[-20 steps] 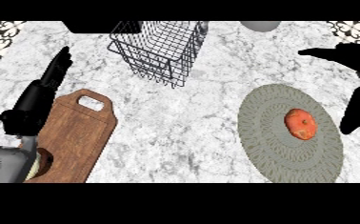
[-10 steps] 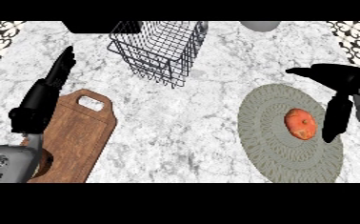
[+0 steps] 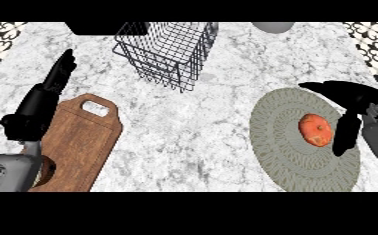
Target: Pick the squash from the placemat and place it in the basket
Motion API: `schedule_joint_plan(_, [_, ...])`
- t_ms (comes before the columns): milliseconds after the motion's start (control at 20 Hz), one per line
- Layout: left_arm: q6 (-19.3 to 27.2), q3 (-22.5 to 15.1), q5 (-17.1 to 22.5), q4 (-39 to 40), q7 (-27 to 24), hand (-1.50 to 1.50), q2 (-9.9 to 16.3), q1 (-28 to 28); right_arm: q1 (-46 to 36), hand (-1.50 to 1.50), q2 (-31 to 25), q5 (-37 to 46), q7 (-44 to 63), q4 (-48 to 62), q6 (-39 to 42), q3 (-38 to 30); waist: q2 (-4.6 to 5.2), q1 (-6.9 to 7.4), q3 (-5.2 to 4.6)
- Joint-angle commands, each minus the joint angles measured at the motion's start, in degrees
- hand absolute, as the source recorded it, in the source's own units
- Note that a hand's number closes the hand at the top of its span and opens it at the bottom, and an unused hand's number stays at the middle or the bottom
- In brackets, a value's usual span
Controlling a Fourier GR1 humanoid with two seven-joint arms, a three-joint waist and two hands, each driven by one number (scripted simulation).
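An orange squash (image 3: 315,129) lies on the round grey placemat (image 3: 284,144) at the right of the counter. My right hand (image 3: 347,114) hovers over the mat's right side, open, with its fingers stretched left above the squash and its thumb pointing down just right of it; I cannot tell if it touches. The black wire basket (image 3: 168,50) stands at the back centre, holding nothing that I can see. My left hand (image 3: 44,96) rests open at the left edge, fingers pointing up.
A brown wooden cutting board (image 3: 77,144) with a handle hole lies at the lower left, partly under my left forearm. A grey round object (image 3: 273,26) shows at the back edge, right of the basket. Bare marble separates the basket from the mat.
My right hand has come in from the right edge and settled over the placemat, closing in beside the squash. The left hand has stayed nearly still at the left edge.
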Motion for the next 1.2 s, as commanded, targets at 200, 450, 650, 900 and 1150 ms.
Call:
schedule_joint_plan(200, [-1.5, 1.86, -3.09, -2.31, 1.99, 0.0, -2.47, 0.3, 1.84, -1.5, 2.83, 10.19, -8.6, 4.26, -4.55, -1.98, 0.0, 0.1, 0.01])
schedule_joint_plan(450, [-3.83, 3.86, -3.9, -0.1, 1.14, 0.0, -3.03, -0.42, 4.04, -1.5, 7.88, 11.42, -4.17, 0.1, -2.98, -3.24, -0.04, -0.15, -0.01])
schedule_joint_plan(650, [-4.48, 4.62, -4.94, -1.24, 3.06, 0.0, -4.61, -1.6, 3.24, -1.5, 8.82, 14.36, -6.9, 3.35, -2.81, -5.34, -0.03, -0.07, -0.01])
schedule_joint_plan(900, [-6.84, 5.62, -3.98, -7.52, 5.61, 0.0, -4.72, 2.63, 7.41, -1.5, 9.18, 16.15, -8.56, 0.78, -3.14, -6.37, -0.09, -0.02, -0.01])
schedule_joint_plan(1150, [-6.45, 6.34, -6.88, -0.23, 3.51, 0.0, -5.96, -2.9, 10.33, -1.5, 8.3, 19.32, -12.51, 3.27, -5.35, -7.53, -0.02, -0.31, 0.0])
